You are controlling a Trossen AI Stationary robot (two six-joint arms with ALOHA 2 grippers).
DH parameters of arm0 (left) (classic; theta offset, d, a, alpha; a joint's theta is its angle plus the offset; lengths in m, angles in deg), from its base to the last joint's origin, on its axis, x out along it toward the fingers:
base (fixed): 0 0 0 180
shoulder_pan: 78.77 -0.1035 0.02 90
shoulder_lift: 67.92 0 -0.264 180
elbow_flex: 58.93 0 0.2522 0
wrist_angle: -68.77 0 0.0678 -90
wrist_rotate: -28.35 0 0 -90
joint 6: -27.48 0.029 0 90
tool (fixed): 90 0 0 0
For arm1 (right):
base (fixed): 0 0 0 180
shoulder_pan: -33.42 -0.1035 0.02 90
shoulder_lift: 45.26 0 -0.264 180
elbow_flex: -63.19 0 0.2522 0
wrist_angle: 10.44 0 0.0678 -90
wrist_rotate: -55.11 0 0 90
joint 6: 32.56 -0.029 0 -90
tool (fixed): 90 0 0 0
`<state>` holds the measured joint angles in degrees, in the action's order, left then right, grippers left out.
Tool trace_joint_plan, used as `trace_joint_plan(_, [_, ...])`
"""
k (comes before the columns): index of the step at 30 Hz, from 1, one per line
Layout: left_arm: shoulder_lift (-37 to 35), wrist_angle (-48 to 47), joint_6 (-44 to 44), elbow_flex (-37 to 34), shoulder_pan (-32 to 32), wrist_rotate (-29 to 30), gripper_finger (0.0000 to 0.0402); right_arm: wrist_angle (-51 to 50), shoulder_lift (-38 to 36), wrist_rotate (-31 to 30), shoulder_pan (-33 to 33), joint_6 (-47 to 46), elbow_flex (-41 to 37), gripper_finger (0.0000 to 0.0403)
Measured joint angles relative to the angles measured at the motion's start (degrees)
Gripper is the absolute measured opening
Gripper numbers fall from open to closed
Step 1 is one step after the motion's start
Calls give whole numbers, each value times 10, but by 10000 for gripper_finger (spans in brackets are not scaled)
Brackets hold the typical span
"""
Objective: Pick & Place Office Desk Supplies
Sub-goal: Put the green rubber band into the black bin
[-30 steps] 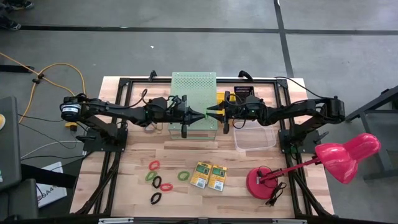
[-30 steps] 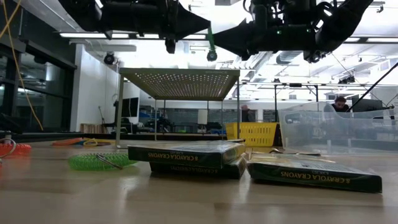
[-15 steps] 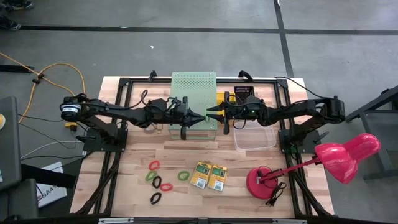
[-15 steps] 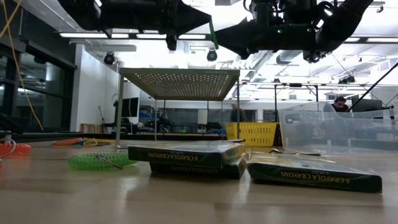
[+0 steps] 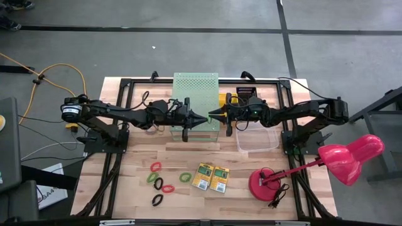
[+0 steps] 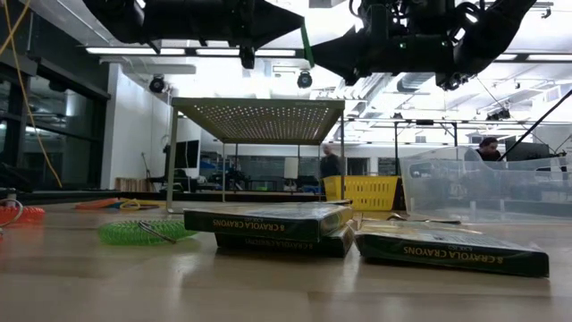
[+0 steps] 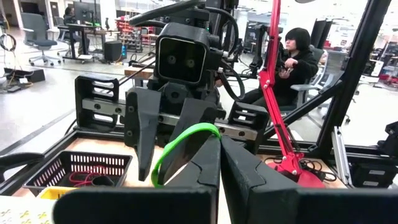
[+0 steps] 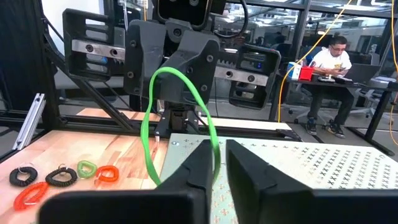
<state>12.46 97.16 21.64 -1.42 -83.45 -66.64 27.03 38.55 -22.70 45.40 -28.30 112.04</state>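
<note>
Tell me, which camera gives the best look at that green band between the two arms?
The right wrist view: the green band shows as a full loop, pinched by the left gripper, with the right gripper still closing on it. The left wrist view shows only an arc; the high and low views show just a green sliver.

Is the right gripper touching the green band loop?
Touching: the right wrist view shows the right gripper fingers closing on the green band loop.
</note>
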Motion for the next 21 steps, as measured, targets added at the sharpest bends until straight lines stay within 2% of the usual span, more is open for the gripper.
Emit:
trace_joint_plan(3, [0, -1, 0, 0, 0, 0, 0, 0, 0, 0, 0, 1, 0, 7])
trace_joint_plan(15, [0, -6, -19, 0, 0, 7, 2, 0, 0, 0, 0, 1, 0, 2])
trace_joint_plan(21, [0, -31, -28, 0, -5, 6, 35, 0, 0, 0, 0, 1, 0, 2])
